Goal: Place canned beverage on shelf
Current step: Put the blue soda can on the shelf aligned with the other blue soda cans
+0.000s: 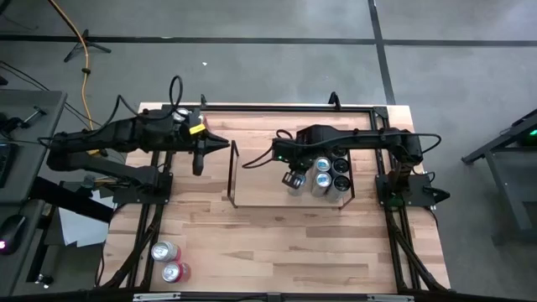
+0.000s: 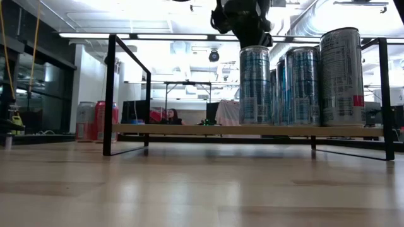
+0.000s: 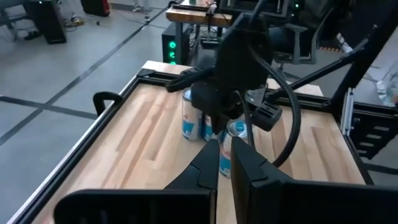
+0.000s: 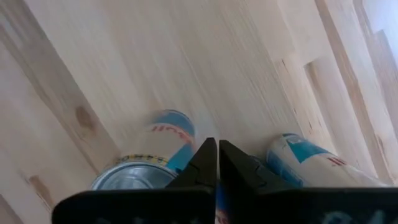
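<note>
Hovering with my right gripper (image 1: 293, 179) clenched and empty above the cans (image 1: 323, 174) on the shelf (image 1: 234, 172), I am leaving two red cans (image 1: 170, 261) near the table's front-left corner unshelved; my left gripper (image 1: 199, 164) is waiting shut.

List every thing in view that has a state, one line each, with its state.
Left gripper: shut, empty, hovering beside the shelf's left end.
Right gripper: shut, empty, above the cans on the shelf.
Shelf: upright, cans only at its right end.
Cans on the shelf: standing upright, grouped together.
Two red cans: off the shelf, at the table's near left corner.
</note>
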`<act>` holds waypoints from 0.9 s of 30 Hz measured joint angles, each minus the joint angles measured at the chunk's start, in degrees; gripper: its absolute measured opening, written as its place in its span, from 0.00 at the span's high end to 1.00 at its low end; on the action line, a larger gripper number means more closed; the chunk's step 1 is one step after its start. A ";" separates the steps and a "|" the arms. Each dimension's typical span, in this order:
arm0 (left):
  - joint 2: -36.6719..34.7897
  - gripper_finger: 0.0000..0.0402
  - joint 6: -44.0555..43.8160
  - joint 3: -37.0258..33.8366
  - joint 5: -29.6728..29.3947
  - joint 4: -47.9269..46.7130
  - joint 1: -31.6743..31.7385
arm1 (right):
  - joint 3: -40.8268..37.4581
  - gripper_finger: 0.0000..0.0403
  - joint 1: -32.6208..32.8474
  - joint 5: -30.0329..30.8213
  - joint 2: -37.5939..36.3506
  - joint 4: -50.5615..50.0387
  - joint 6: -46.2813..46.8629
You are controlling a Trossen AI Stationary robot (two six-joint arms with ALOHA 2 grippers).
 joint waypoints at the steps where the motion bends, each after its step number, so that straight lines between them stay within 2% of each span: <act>1: 0.05 1.00 0.01 0.00 -0.11 -0.05 -0.28 | 0.27 0.98 0.10 0.00 0.02 -0.10 -0.04; 8: 2.24 1.00 -0.22 0.02 -0.25 -0.06 -0.58 | 2.28 1.00 0.40 -2.88 -0.02 -0.10 -0.19; 27: 5.24 1.00 -1.95 0.04 0.43 -2.58 -1.66 | 2.27 1.00 6.20 -3.05 -0.02 -5.93 4.67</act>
